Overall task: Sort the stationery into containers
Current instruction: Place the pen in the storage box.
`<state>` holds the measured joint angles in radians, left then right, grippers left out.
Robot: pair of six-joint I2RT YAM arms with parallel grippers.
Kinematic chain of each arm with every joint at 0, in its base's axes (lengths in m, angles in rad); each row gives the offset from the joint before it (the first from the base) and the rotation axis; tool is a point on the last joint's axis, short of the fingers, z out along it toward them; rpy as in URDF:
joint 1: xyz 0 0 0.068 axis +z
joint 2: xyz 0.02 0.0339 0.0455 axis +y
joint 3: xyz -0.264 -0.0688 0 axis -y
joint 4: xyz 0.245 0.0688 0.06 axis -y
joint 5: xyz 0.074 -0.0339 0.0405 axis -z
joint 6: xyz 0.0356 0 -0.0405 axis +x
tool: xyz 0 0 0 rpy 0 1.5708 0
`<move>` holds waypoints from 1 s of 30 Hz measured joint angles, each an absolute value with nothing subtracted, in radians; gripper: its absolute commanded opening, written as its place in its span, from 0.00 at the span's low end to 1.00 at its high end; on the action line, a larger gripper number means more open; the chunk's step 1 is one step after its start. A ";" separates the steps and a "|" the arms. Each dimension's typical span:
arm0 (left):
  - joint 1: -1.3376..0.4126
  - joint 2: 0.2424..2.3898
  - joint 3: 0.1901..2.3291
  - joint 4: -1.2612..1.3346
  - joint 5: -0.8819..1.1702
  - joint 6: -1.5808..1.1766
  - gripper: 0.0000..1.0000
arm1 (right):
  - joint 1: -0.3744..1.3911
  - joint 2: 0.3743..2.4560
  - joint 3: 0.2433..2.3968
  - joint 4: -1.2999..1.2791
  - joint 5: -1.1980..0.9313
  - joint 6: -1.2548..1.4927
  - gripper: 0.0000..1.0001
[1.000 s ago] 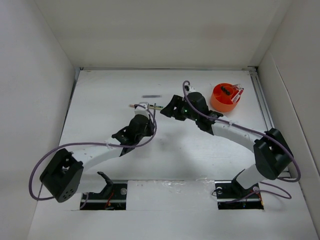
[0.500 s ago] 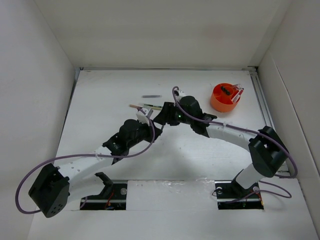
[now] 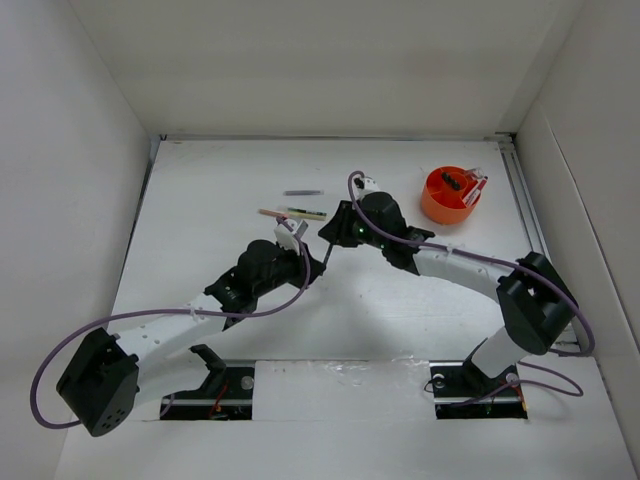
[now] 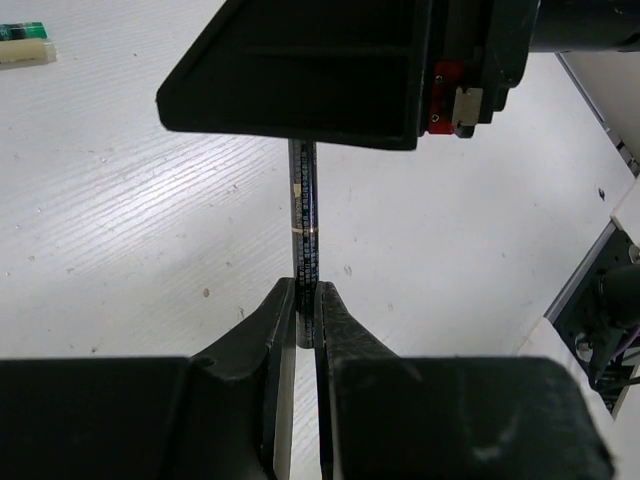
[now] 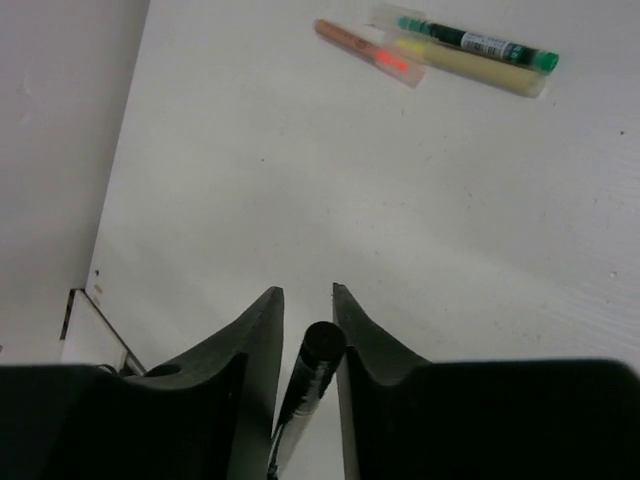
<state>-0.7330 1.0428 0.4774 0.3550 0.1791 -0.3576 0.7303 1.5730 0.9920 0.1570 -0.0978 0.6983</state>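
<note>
1. Starting on the left, we see the left gripper [image 4: 305,300] pinched narrow on the near end of a slim dark pen [image 4: 304,215]. Over the last second it has drawn back from the loose stationery, which now lies beyond its fingertips.
2. The dark pen hangs in the air, running straight out from the left gripper's fingertips into the right gripper ahead of it.
3. The right gripper [image 5: 308,300] has swung across to meet it, and its jaws have come in from wide to narrow on either side of the pen's far end. The pen looks to be against one finger, with a sliver of a gap at the other, so we cannot tell whether the pinch is firm.
4. We read this as a handover under way. Until the right side has a sure hold, the left grip is the only certain one.
5. Past the right gripper's fingertips lie a pink pen [image 5: 365,48] and a green-yellow marker [image 5: 480,55], just beside each other. A grey stick [image 3: 301,192] lies farther out. All three have stayed put and are not yet sorted.
6. The orange organiser [image 3: 440,212] stands well off to the right of the right gripper. It already holds black scissors [image 3: 452,182] and something pink.
</note>
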 measured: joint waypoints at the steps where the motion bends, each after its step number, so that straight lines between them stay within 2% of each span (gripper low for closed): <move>1: -0.733 1.043 0.477 0.355 0.181 -0.357 0.00 | 0.727 1.573 0.989 0.161 -0.092 0.700 0.27; 2: -0.733 1.043 0.477 0.355 0.181 -0.356 0.00 | 0.725 1.572 0.984 0.167 -0.087 0.701 0.20; 4: -0.733 1.044 0.476 0.356 0.182 -0.356 0.00 | 0.719 1.569 0.978 0.176 -0.091 0.733 0.13; 5: -0.734 1.046 0.476 0.358 0.182 -0.355 0.00 | 0.722 1.567 0.977 0.187 -0.093 0.742 0.04; 6: -0.733 1.046 0.476 0.359 0.182 -0.355 0.00 | 0.725 1.563 0.976 0.191 -0.090 0.743 0.01; 8: -0.733 1.046 0.476 0.366 0.183 -0.354 0.02 | 0.723 1.557 0.971 0.196 -0.088 0.749 0.00; 9: -0.733 1.046 0.476 0.369 0.183 -0.353 0.13 | 0.722 1.557 0.970 0.196 -0.089 0.753 0.00; 12: -0.733 1.044 0.470 0.373 0.183 -0.346 0.28 | 0.718 1.556 0.967 0.195 -0.071 0.750 0.00; 13: -0.733 1.041 0.467 0.373 0.184 -0.346 0.36 | 0.712 1.556 0.965 0.194 -0.063 0.747 0.00; 14: -0.733 1.036 0.463 0.375 0.183 -0.344 0.39 | 0.706 1.556 0.965 0.192 -0.055 0.744 0.00; 24: -0.733 0.872 0.377 0.403 0.094 -0.349 0.52 | 0.658 1.555 0.965 0.185 0.022 0.736 0.00; 30: -0.733 0.750 0.340 0.400 0.015 -0.363 0.54 | 0.590 1.524 0.964 0.153 0.089 0.744 0.00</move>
<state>-0.7330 0.7498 0.3401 0.4004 0.0147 -0.3634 0.5903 1.5242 0.9638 0.1528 0.0895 0.7437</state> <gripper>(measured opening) 0.536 0.169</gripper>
